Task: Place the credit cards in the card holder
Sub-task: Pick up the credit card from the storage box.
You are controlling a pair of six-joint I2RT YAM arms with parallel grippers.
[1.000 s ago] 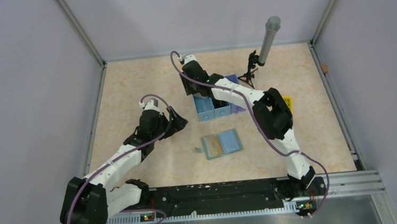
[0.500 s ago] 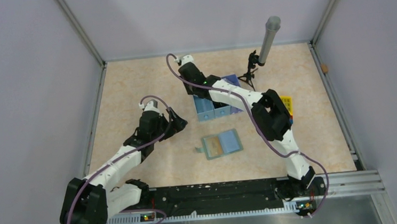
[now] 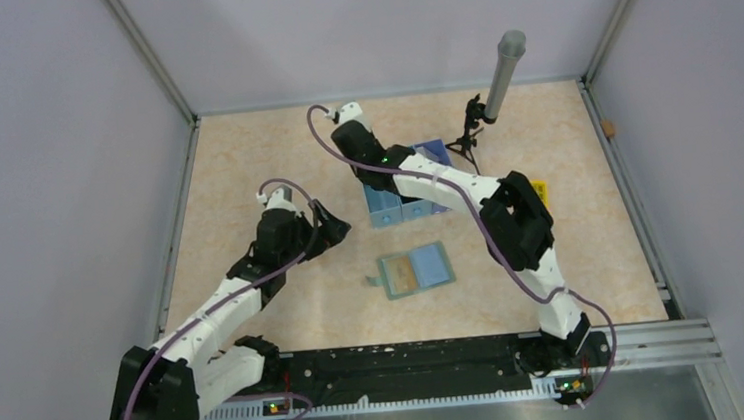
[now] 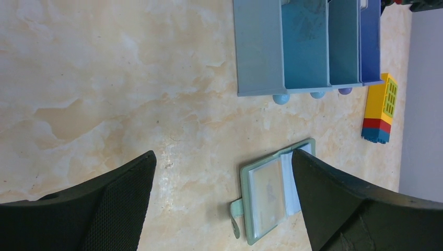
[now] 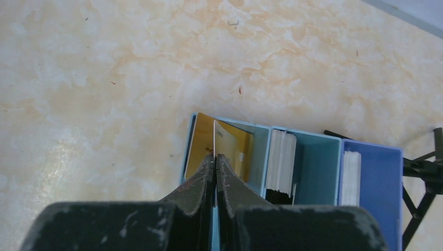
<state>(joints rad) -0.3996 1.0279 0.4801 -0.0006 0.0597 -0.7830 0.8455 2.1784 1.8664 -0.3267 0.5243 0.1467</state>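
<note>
**Thin gold card pinched at its edge, holder lying open mid-bench**

In the right wrist view the right pincer [image 5: 216, 157] is pressed together on the upper edge of a gold credit card [image 5: 232, 144]. The card stands in the leftmost compartment of the blue tray [image 5: 318, 167], at the centre of the frame. A second gold card [image 5: 201, 141] leans against the tray wall just left of it. Stacks of white cards [image 5: 281, 159] fill the compartments to the right.

The card holder [image 3: 416, 270] lies opened flat on the bench [image 3: 274, 158], near the middle of the top view and just below the tray. Its two panels face up.

The left pincer [image 4: 224, 209] is spread wide and holds nothing. It hangs over bare bench, with the holder visible between its fingers at the lower centre of its own view.

The card is likely very light, stiff and slick on both faces, with a little spring if bent. The exposed top edge is the only sensible place to take it, gripped across the faces. So shallow a bite could let it pivot or slip, so it probably needs a straight lift clear of its neighbour.

The holder looks soft and light and may skid or fold when a card is pushed into a pocket. The free pincer is well placed to pin down one panel.
</note>
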